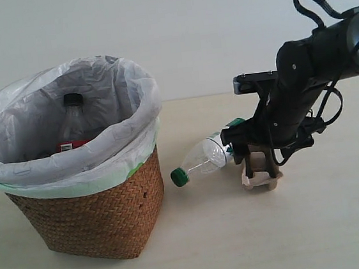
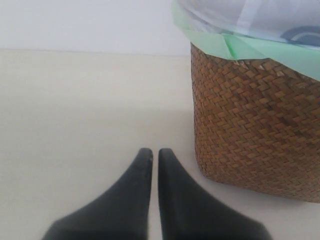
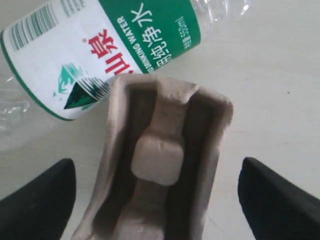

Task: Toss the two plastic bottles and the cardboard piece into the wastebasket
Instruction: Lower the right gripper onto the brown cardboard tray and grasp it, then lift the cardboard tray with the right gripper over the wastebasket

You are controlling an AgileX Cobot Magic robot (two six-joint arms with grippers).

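The wicker wastebasket (image 1: 97, 210) with its white bag stands at the left; its woven wall (image 2: 255, 125) also fills one side of the left wrist view. Inside it leans the black-capped, red-labelled bottle (image 1: 71, 126). The green-capped bottle (image 1: 201, 158) lies on the table beside the basket, its green-white label (image 3: 105, 55) close to the cardboard piece (image 1: 261, 178). My right gripper (image 3: 157, 172) is open and straddles the moulded cardboard piece (image 3: 160, 170), with a gap on each side. My left gripper (image 2: 151, 152) is shut on nothing, well above the table near the basket.
The pale table (image 1: 306, 237) runs to a white wall behind. The right arm (image 1: 314, 75) with its cables reaches down from the right edge. Bare tabletop (image 2: 75, 110) lies in front of the left gripper.
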